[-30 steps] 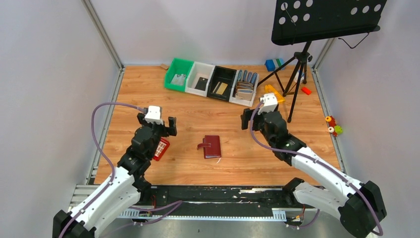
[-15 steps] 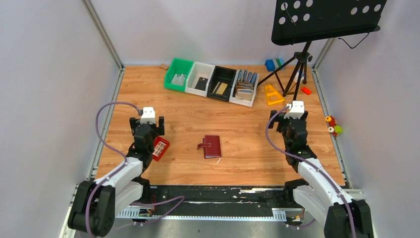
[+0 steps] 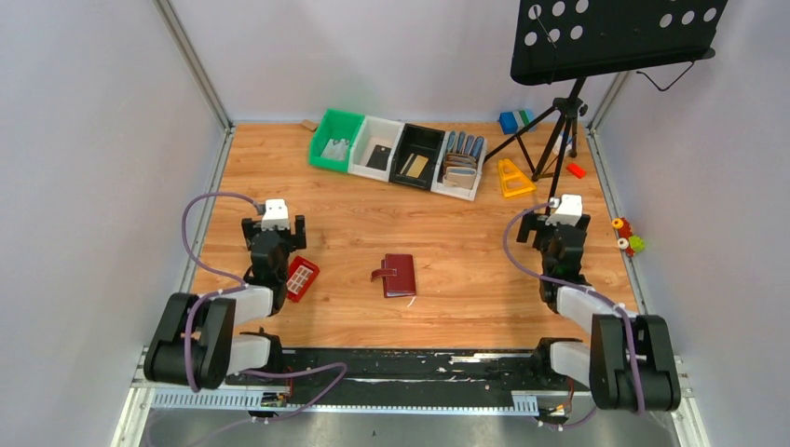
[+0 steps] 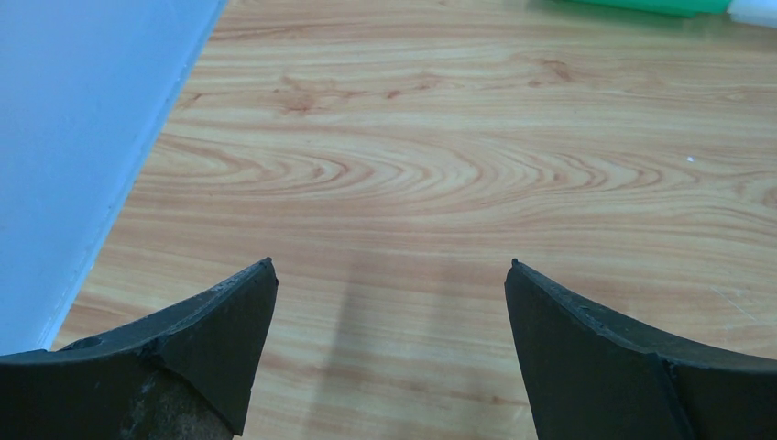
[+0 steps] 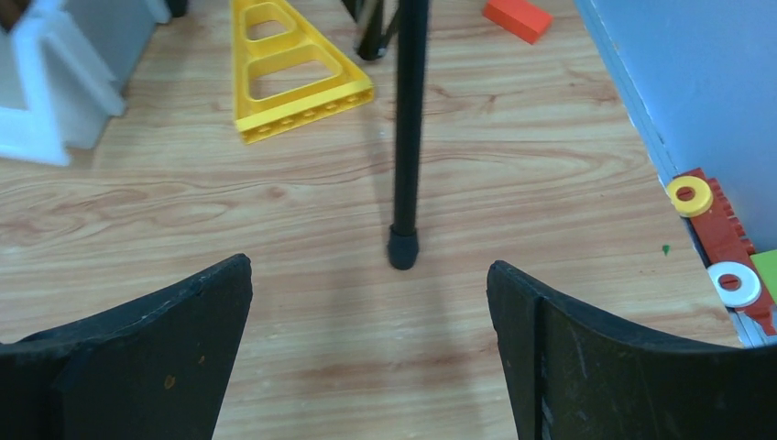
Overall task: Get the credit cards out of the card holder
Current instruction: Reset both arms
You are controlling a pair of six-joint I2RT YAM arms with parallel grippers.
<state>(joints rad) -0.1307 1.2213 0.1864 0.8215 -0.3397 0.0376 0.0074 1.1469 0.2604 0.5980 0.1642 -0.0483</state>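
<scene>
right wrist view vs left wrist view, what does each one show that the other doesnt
Only the right wrist view: a yellow triangular piece, the black stand leg, an orange block and a red strip at the table's edge. Only the left wrist view: a sliver of the green bin. Both: the wooden table, a wall alongside, and an open, empty gripper, the right gripper and the left gripper.

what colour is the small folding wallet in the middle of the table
Maroon; the small leather folding wallet shows best in the top external view.
</scene>
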